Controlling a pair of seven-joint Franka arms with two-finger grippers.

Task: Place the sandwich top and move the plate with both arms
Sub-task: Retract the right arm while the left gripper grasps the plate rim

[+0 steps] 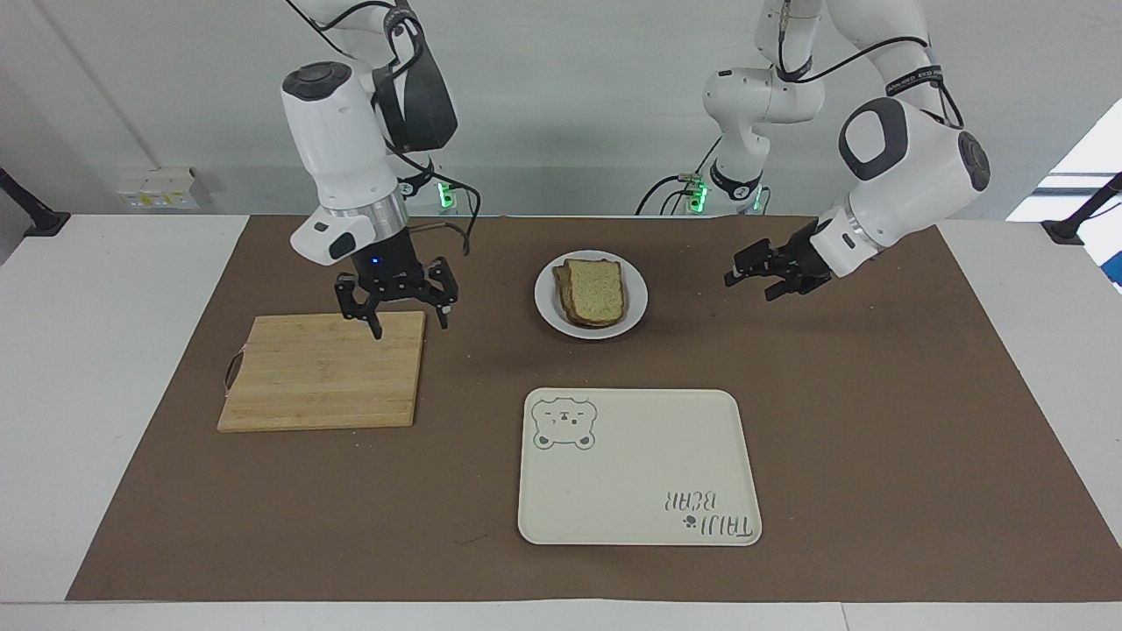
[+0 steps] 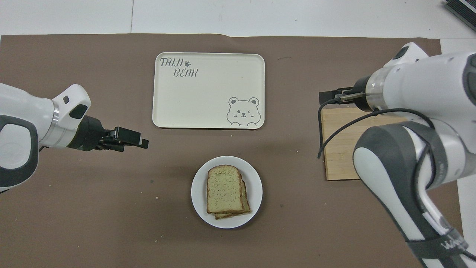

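Observation:
The plain sandwich top (image 1: pixel 596 289) (image 2: pixel 224 189) lies uppermost on a stack of bread on the small round white plate (image 1: pixel 635 308) (image 2: pixel 256 186). My right gripper (image 1: pixel 410 326) (image 2: pixel 329 97) hangs open and empty over the corner of the wooden board closest to the tray. Open and empty too, my left gripper (image 1: pixel 749 285) (image 2: pixel 143 140) hovers above the brown mat, off the plate toward the left arm's end of the table. Neither gripper touches the plate or the bread.
A cream rectangular tray (image 1: pixel 640 473) (image 2: pixel 208 96) with a bear drawing lies farther from the robots than the plate. A wooden cutting board (image 1: pixel 324 372) (image 2: pixel 342 149) sits toward the right arm's end. A brown mat (image 1: pixel 877 421) covers the table.

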